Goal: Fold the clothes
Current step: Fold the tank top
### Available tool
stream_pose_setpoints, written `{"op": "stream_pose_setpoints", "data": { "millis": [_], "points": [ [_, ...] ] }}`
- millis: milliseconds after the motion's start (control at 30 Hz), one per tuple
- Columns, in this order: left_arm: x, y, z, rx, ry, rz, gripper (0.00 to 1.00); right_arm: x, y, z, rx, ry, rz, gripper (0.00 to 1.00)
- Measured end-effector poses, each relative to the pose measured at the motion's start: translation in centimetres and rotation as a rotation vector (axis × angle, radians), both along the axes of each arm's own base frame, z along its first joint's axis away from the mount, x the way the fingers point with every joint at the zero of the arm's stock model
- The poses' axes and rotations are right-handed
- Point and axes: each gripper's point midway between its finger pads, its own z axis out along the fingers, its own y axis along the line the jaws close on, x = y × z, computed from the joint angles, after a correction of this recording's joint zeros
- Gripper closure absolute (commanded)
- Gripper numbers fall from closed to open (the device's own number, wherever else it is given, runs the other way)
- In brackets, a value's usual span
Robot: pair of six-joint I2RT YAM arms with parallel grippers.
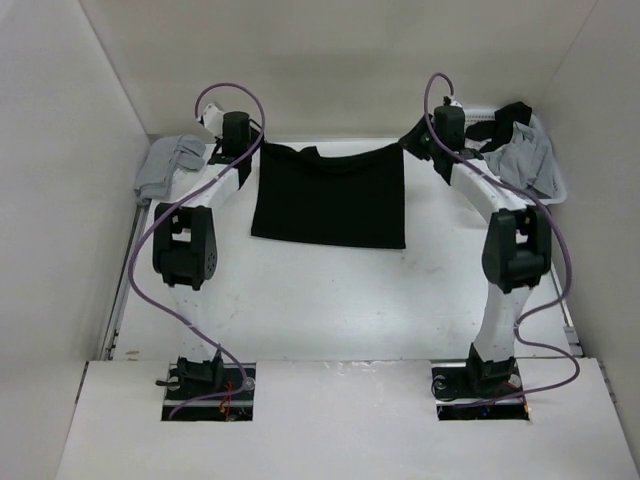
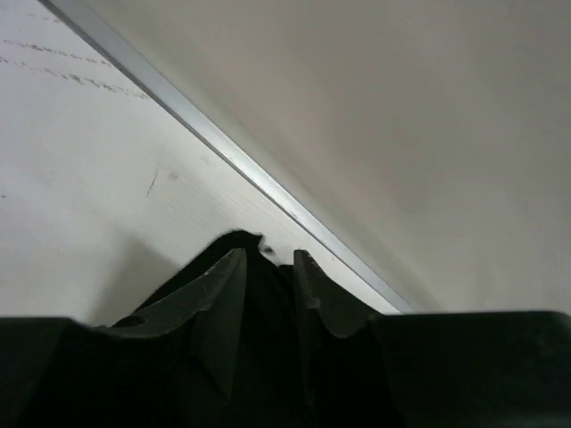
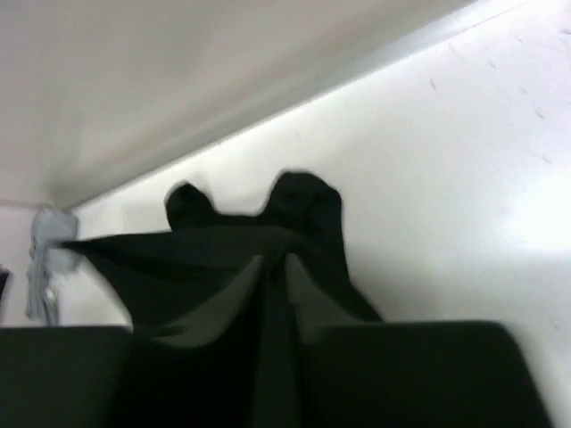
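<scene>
White table (image 1: 330, 300) comes first past the arm bases. Beyond it, at upper centre of the top view, the black clothes (image 1: 330, 195) hang in a squarish sheet. Both hands sit at its far corners. The left hand (image 2: 268, 272) has its fingers parted around cloth; the right hand (image 3: 275, 272) shows only a sliver of gap (grasping or released, I cannot tell). The step looks like setting a fold down. Next: let go cleanly, lift clear, regrip. No writing is readable.
</scene>
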Motion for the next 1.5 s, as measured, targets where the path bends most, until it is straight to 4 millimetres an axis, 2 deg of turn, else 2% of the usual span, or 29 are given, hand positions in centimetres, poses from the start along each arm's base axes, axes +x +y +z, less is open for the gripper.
{"op": "stream_pose_setpoints", "data": {
  "millis": [33, 67, 133, 200, 267, 300, 367, 400, 500, 600, 700, 800, 933, 1000, 1133, 1233, 1333, 1500],
  "points": [
    [0.6, 0.2, -0.7, 0.005, 0.007, 0.001, 0.62, 1.5, 0.0, -0.5, 0.004, -0.003, -0.004, 0.58],
    [0.7, 0.5, -1.6, 0.01, 0.021, 0.002, 0.54, 2.5, 0.1, -1.3, 0.01, 0.002, -0.005, 0.53],
    [0.4, 1.0, -3.3, 0.015, 0.051, 0.002, 0.52, 2.7, 0.3, -3.3, 0.012, 0.037, -0.003, 0.52],
    [-1.2, 1.6, -5.0, 0.015, 0.08, 0.001, 0.54, 1.4, 0.4, -5.6, 0.003, 0.084, 0.001, 0.58],
    [-4.5, 2.2, -7.2, 0.018, 0.129, 0.004, 0.58, -1.6, 0.5, -7.7, -0.014, 0.132, 0.003, 0.66],
    [-7.0, 2.5, -8.4, 0.019, 0.156, 0.005, 0.61, -3.8, 0.6, -8.7, -0.026, 0.162, 0.009, 0.75],
    [-12.0, 2.3, -10.3, 0.015, 0.202, -0.001, 0.63, -7.9, 1.3, -9.5, -0.044, 0.188, 0.031, 0.92],
    [-14.5, 1.9, -11.0, 0.01, 0.214, -0.009, 0.64, -9.8, 1.9, -9.4, -0.047, 0.183, 0.047, 0.97],
    [-20.3, 0.9, -12.5, -0.007, 0.235, -0.039, 0.63, -14.7, 3.7, -8.4, -0.035, 0.133, 0.103, 0.98],
    [-23.0, 1.2, -12.9, -0.029, 0.228, -0.04, 0.59, -18.1, 4.7, -7.6, -0.015, 0.075, 0.147, 0.96],
    [-23.7, 1.6, -13.2, -0.063, 0.221, -0.04, 0.57, -20.1, 4.0, -8.4, -0.01, 0.065, 0.141, 0.91],
    [-23.5, 1.5, -13.8, -0.098, 0.222, -0.05, 0.55, -21.6, 3.1, -10.4, -0.017, 0.095, 0.124, 0.84],
    [-22.8, 1.0, -15.3, -0.148, 0.234, -0.074, 0.58, -23.2, 2.5, -12.5, -0.016, 0.138, 0.113, 0.69],
    [-22.8, 0.7, -16.2, -0.167, 0.249, -0.079, 0.6, -23.4, 2.1, -13.0, -0.013, 0.142, 0.103, 0.64],
    [-21.7, 0.4, -16.3, -0.192, 0.227, -0.075, 0.67, -23.3, 1.2, -13.6, 0.01, 0.152, 0.063, 0.56],
    [-21.1, 0.4, -16.7, -0.206, 0.224, -0.059, 0.78, -23.0, 1.1, -14.0, 0.029, 0.156, 0.047, 0.55],
    [-20.3, 0.4, -17.0, -0.222, 0.217, -0.043, 0.85, -23.0, 1.2, -15.2, 0.04, 0.188, 0.032, 0.53],
    [-20.0, 0.5, -17.1, -0.236, 0.206, -0.03, 0.91, -23.3, 1.0, -16.4, 0.052, 0.228, 0.005, 0.52]
  ]
}}
